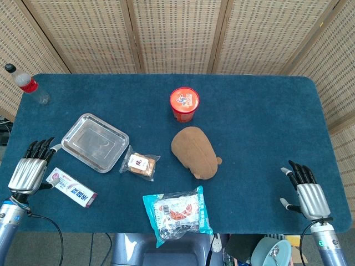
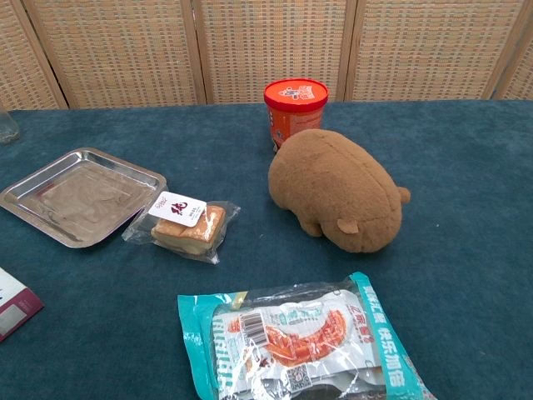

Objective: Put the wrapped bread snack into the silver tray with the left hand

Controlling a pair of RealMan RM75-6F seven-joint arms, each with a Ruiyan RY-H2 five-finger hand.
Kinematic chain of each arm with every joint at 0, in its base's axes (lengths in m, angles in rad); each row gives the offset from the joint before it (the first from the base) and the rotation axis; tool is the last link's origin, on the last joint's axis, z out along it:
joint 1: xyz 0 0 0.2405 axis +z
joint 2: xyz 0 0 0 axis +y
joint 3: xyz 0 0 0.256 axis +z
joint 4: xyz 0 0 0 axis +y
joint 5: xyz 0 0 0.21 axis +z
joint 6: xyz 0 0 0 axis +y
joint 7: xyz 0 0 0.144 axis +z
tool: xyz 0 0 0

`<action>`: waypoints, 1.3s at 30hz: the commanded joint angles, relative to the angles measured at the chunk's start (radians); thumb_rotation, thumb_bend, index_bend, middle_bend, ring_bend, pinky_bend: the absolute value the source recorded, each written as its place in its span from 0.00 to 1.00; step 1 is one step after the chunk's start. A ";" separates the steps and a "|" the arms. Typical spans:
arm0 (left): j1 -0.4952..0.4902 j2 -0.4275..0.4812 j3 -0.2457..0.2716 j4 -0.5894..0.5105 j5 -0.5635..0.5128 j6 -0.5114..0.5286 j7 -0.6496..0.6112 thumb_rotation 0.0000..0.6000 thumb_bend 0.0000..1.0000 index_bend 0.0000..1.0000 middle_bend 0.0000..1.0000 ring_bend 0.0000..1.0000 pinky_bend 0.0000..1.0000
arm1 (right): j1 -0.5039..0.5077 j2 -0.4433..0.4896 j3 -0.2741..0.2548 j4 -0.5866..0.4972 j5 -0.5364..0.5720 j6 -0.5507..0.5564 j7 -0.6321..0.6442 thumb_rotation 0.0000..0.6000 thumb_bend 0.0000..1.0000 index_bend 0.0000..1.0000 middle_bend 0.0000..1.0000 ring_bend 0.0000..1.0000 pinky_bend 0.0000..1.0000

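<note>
Clearly the left hand point(image 1: 25, 173) is the nearer one: it sits empty with fingers apart at the table's left edge, left of the tray point(image 1: 73, 134). The wrapped bread snack point(image 1: 141, 163) lies just right of the tray's near corner, its long axis slanting across the table. The right hand point(image 1: 308, 197), also empty with fingers apart, is well to the right of the tray.

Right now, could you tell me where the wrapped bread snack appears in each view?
Head view: wrapped bread snack left of centre, just right of the silver tray.
Chest view: wrapped bread snack left of centre, beside the tray's near corner.
Shared landmark: brown plush toy to its right.
</note>
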 commanded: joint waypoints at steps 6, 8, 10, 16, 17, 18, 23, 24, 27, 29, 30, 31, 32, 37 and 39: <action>-0.002 0.002 -0.008 -0.031 -0.021 0.003 0.045 1.00 0.21 0.12 0.00 0.00 0.00 | 0.002 -0.001 -0.002 0.006 0.001 -0.009 0.009 1.00 0.22 0.13 0.00 0.00 0.00; -0.004 0.004 -0.006 -0.043 -0.022 0.000 0.053 1.00 0.21 0.12 0.00 0.00 0.00 | 0.001 -0.001 -0.002 0.013 0.001 -0.008 0.021 1.00 0.22 0.13 0.00 0.00 0.00; -0.007 0.004 -0.006 -0.053 -0.021 -0.003 0.059 1.00 0.21 0.12 0.00 0.00 0.00 | 0.000 -0.002 -0.002 0.023 -0.001 -0.005 0.033 1.00 0.22 0.13 0.00 0.00 0.00; -0.033 0.002 -0.010 -0.077 -0.025 -0.039 0.074 1.00 0.20 0.12 0.00 0.00 0.00 | 0.000 -0.010 -0.007 0.051 -0.008 -0.004 0.066 1.00 0.22 0.13 0.00 0.00 0.00; -0.042 0.001 -0.013 -0.082 -0.029 -0.055 0.070 1.00 0.20 0.12 0.00 0.00 0.00 | 0.000 -0.012 -0.009 0.058 -0.010 -0.005 0.071 1.00 0.22 0.13 0.00 0.00 0.00; -0.050 0.000 -0.015 -0.084 -0.034 -0.068 0.066 1.00 0.20 0.12 0.00 0.00 0.00 | 0.000 -0.013 -0.009 0.062 -0.011 -0.006 0.075 1.00 0.22 0.13 0.00 0.00 0.00; -0.100 -0.021 -0.032 -0.084 -0.054 -0.140 0.060 1.00 0.20 0.11 0.00 0.00 0.00 | -0.004 -0.018 -0.011 0.082 -0.016 0.004 0.097 1.00 0.22 0.13 0.00 0.00 0.00; -0.116 -0.031 -0.034 -0.083 -0.053 -0.164 0.054 1.00 0.20 0.10 0.00 0.00 0.00 | -0.005 -0.018 -0.012 0.085 -0.017 0.006 0.103 1.00 0.22 0.13 0.00 0.00 0.00; -0.150 -0.054 -0.041 -0.077 -0.056 -0.210 0.042 1.00 0.20 0.08 0.00 0.00 0.00 | -0.009 -0.019 -0.014 0.096 -0.019 0.011 0.114 1.00 0.22 0.13 0.00 0.00 0.00; -0.175 -0.074 -0.049 -0.069 -0.058 -0.240 0.025 1.00 0.20 0.06 0.00 0.00 0.00 | -0.010 -0.021 -0.016 0.104 -0.021 0.013 0.123 1.00 0.22 0.13 0.00 0.00 0.00; -0.184 -0.082 -0.053 -0.064 -0.058 -0.250 0.017 1.00 0.20 0.05 0.00 0.00 0.00 | -0.011 -0.023 -0.017 0.108 -0.021 0.013 0.127 1.00 0.22 0.13 0.00 0.00 0.00; -0.196 -0.093 -0.059 -0.058 -0.055 -0.259 0.007 1.00 0.20 0.04 0.00 0.00 0.00 | -0.011 -0.024 -0.017 0.112 -0.022 0.013 0.131 1.00 0.22 0.13 0.00 0.00 0.00; -0.211 -0.112 -0.066 -0.046 -0.050 -0.271 -0.011 1.00 0.20 0.04 0.00 0.00 0.00 | -0.011 -0.026 -0.018 0.117 -0.023 0.013 0.136 1.00 0.22 0.13 0.00 0.00 0.00; -0.270 -0.184 -0.079 0.008 -0.024 -0.325 -0.088 1.00 0.20 0.04 0.00 0.00 0.00 | -0.010 -0.034 -0.020 0.140 -0.029 0.014 0.160 1.00 0.22 0.13 0.00 0.00 0.00; -0.288 -0.208 -0.079 0.024 -0.020 -0.344 -0.096 1.00 0.20 0.04 0.00 0.00 0.00 | -0.011 -0.036 -0.020 0.147 -0.030 0.018 0.168 1.00 0.22 0.13 0.00 0.00 0.00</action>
